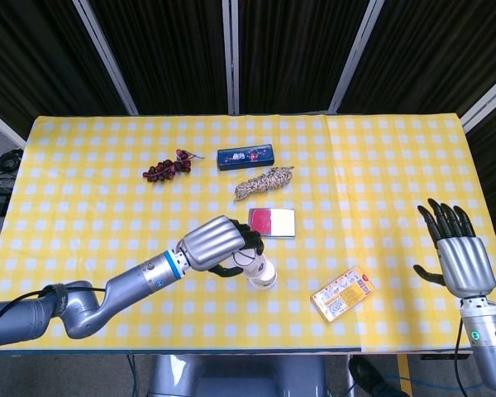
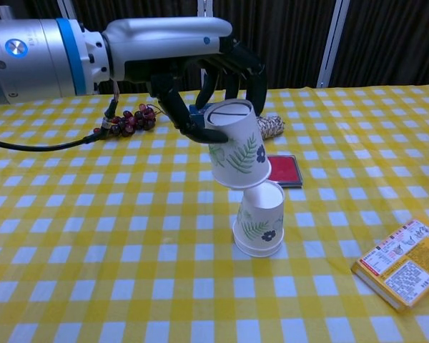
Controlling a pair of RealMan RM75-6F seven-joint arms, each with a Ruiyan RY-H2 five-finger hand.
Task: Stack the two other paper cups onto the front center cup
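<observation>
An upturned white paper cup with a leaf print (image 2: 258, 226) stands at the front centre of the table, also seen as the front cup (image 1: 265, 279). My left hand (image 2: 200, 75) (image 1: 217, 245) holds a second leaf-print cup (image 2: 237, 146) (image 1: 250, 260) upside down and slightly tilted, just above and a little left of the standing cup, its rim close to that cup's top. My right hand (image 1: 460, 253) hovers at the table's right edge, fingers spread and holding nothing. A third cup is not visible.
A red flat case (image 1: 272, 222) lies just behind the front cup. Further back are a rope bundle (image 1: 264, 181), a blue box (image 1: 245, 155) and a bunch of dark grapes (image 1: 167, 168). A yellow packet (image 1: 342, 293) lies to the front right.
</observation>
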